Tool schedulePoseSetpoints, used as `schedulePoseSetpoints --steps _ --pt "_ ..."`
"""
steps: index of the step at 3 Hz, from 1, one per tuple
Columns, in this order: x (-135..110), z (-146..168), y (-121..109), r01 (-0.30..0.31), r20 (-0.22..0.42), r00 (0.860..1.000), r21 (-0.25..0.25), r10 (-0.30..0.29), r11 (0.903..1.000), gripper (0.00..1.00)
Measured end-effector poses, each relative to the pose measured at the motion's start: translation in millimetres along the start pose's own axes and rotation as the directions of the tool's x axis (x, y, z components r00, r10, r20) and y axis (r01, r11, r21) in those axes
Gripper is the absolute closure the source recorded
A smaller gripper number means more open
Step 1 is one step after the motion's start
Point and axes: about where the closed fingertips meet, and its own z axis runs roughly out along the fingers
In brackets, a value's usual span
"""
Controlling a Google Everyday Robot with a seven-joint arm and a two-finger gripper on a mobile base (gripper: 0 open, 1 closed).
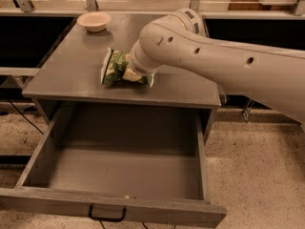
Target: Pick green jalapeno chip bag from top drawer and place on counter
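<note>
The gripper (135,75) sits over the middle of the bench (71,68), fingers starting to open on the green jalapeno chip bag (113,67) (its right end), which juts toward the bench's left edge.

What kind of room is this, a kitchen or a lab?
Probably a break-room or test kitchen, though I can't be sure: a matte grey counter over a wide open grey wooden drawer, a small cream bowl, and a green crinkly chip bag with the robot's gripper against it.
</note>
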Motion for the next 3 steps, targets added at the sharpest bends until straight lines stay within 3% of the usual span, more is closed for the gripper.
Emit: schedulePoseSetpoints --steps 2,3 --pt "0.0 0.0 0.0 0.000 0.000 1.000 0.000 0.000 1.0000 0.50" --pt "-0.1 0.0 0.0 0.000 0.000 1.000 0.000 0.000 1.0000 0.20"
